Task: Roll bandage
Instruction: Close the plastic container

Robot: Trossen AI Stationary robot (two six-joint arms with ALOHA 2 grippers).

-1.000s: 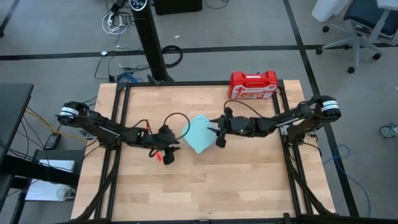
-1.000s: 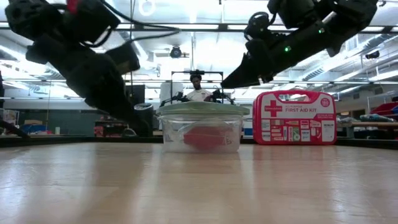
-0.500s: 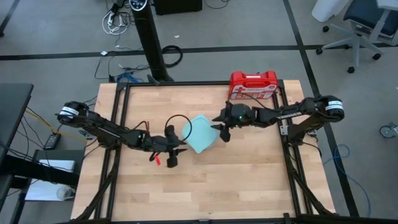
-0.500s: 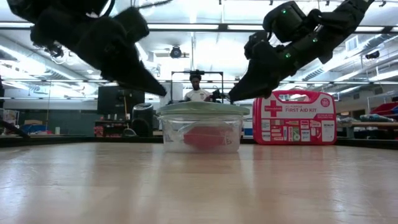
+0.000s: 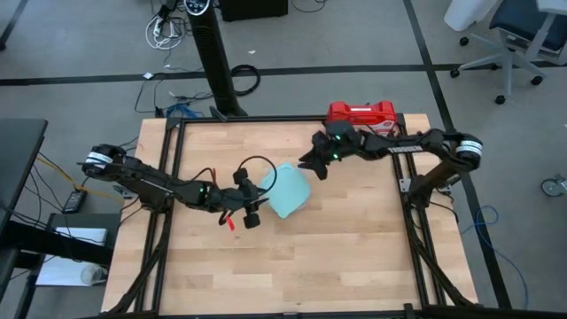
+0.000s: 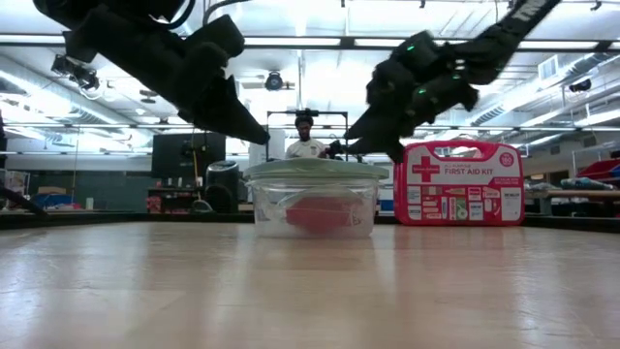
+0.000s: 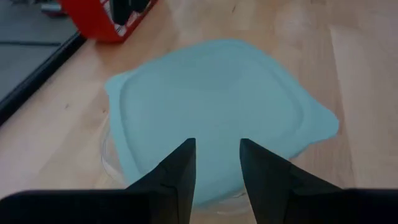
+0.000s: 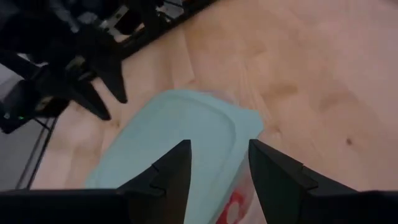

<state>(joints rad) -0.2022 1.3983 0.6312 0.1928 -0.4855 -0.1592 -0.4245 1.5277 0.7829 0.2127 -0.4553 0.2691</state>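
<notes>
A pale blue square container (image 5: 286, 190) sits near the middle of the wooden surface (image 5: 337, 257), its lid (image 7: 217, 106) pressed on. Through the clear wall the bandage (image 6: 320, 215) shows as a bright red lump lying on the bottom of the container.

The left pincer (image 5: 251, 213) hangs just beside the container's edge on the left arm's side, pointing toward it. In the left wrist view its two dark fingers (image 7: 180, 168) stand a little apart with only the lid visible between them; they grip nothing.

The right pincer (image 5: 316, 166) is up above the surface between the container and the red first-aid case (image 5: 361, 113), which stands at the far edge. In the right wrist view its fingers (image 8: 174, 168) are parted as well, with the lid's corner showing in the gap, and they hold nothing. The low view has both arms raised above the lid's level, neither one touching it.

Beyond the surface, in the room behind, a person (image 6: 308, 142) is visible behind the container.
</notes>
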